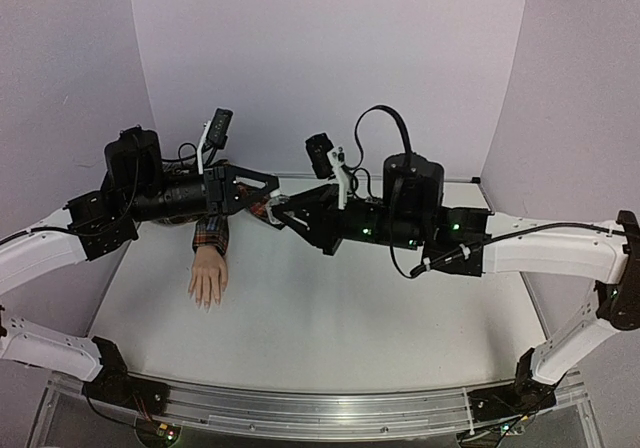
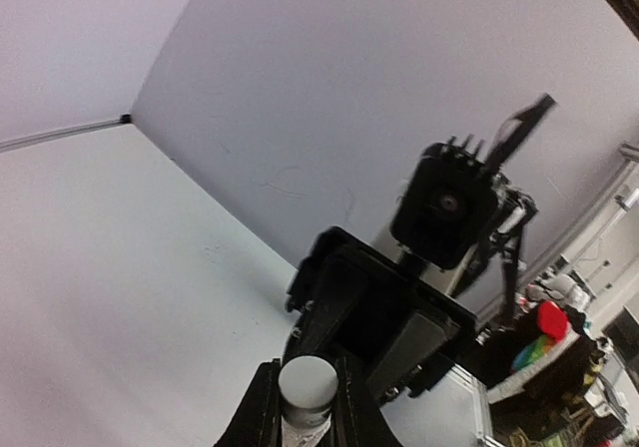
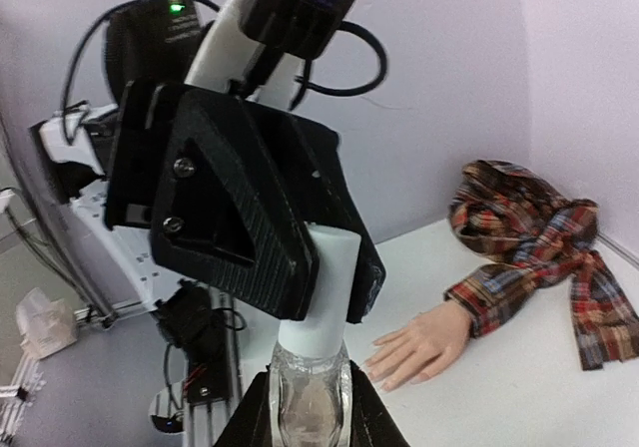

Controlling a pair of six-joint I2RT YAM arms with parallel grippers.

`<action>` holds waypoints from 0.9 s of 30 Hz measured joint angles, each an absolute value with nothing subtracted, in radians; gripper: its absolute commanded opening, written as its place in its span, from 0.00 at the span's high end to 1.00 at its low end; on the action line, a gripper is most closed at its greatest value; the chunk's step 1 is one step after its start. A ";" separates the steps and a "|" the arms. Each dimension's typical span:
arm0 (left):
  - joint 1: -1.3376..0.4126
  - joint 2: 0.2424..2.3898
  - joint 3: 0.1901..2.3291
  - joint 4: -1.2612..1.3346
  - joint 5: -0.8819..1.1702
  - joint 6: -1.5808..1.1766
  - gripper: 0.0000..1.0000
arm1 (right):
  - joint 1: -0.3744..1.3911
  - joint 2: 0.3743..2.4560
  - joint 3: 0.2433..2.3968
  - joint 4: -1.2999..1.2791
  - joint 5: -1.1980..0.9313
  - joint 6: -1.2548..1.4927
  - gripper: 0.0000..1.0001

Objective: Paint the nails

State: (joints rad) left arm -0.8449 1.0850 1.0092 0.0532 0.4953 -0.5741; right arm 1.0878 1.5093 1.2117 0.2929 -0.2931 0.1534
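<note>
A flesh-coloured mannequin hand (image 1: 208, 276) lies palm down at the left of the table, fingers toward the front. Its pale nails (image 1: 205, 302) tip the fingers and also show, tiny, in the right wrist view (image 3: 379, 370). A plaid sleeve (image 1: 212, 233) covers the wrist. Both grippers meet in mid-air behind the hand. My right gripper (image 3: 310, 377) is shut on a small clear bottle (image 3: 312, 412). My left gripper (image 2: 307, 377) is shut on the bottle's white cap (image 2: 307, 385), which also shows in the right wrist view (image 3: 327, 282). The cap sits on the bottle.
The plaid cloth (image 3: 539, 237) bunches up against the back wall. The white table (image 1: 360, 308) has purple walls behind and at the sides. An aluminium rail (image 1: 320, 408) runs along the front edge. Clutter (image 2: 547, 325) lies beyond the table's front edge.
</note>
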 measured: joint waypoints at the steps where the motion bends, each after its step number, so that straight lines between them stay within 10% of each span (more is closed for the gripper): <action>1: -0.851 1.089 1.017 0.032 0.443 -0.568 1.00 | 1.109 1.519 1.227 0.274 -0.199 0.151 1.00; 7: -0.889 1.122 1.067 -0.057 0.204 -0.549 0.67 | 1.203 1.604 1.334 0.188 0.225 0.140 1.00; 15: -0.909 1.118 1.071 -0.160 0.236 -0.578 0.37 | 1.141 1.577 1.256 0.224 0.227 0.056 1.00; 27: -0.894 1.125 1.261 -0.383 0.295 -0.636 0.52 | 1.132 1.540 1.204 0.215 -0.038 -0.044 1.00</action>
